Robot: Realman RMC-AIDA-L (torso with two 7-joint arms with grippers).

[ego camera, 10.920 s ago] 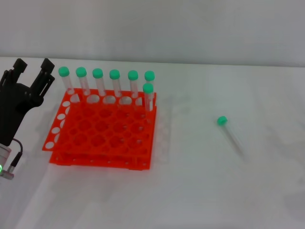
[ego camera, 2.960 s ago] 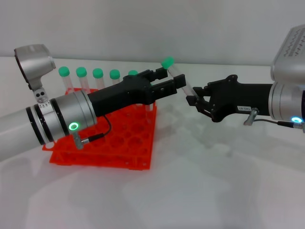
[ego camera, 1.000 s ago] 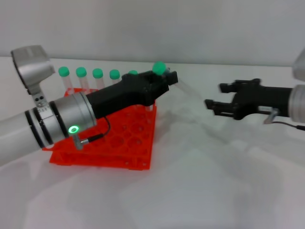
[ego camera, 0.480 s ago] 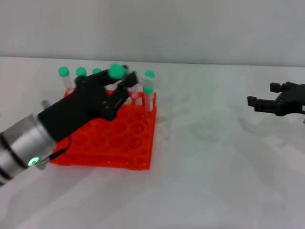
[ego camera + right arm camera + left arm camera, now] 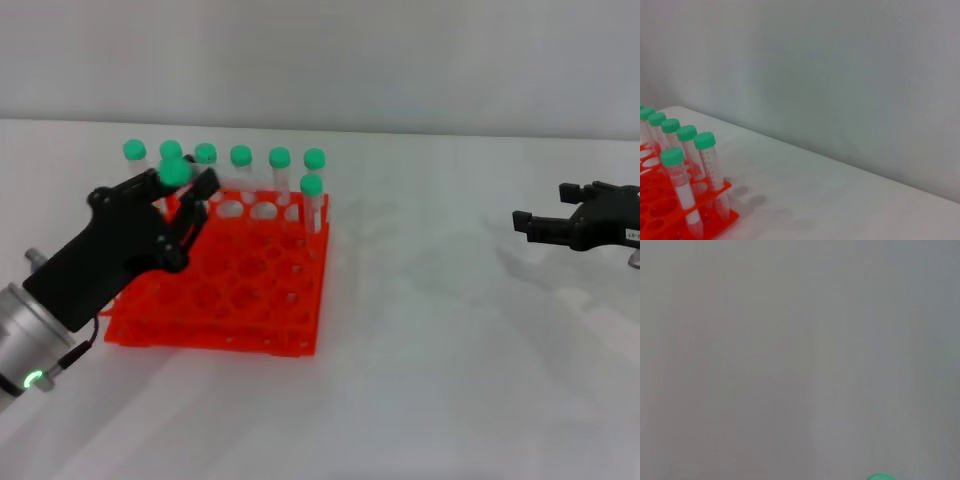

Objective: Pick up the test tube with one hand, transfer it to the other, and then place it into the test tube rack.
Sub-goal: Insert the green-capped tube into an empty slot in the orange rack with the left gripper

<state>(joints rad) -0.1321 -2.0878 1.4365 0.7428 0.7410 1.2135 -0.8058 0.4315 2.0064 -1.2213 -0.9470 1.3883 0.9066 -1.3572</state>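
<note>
Over the rear left corner of the test tube rack, the left gripper has its fingers clamped on the test tube, tilted, green cap up. Lowered at this slant, its tip could catch a hole's rim or knock the standing tubes. Well apart above the tabletop, the right gripper hangs with fingers apart.

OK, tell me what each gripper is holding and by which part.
The left gripper holds the test tube just below its green cap, over the test tube rack. The right gripper holds nothing.
</note>
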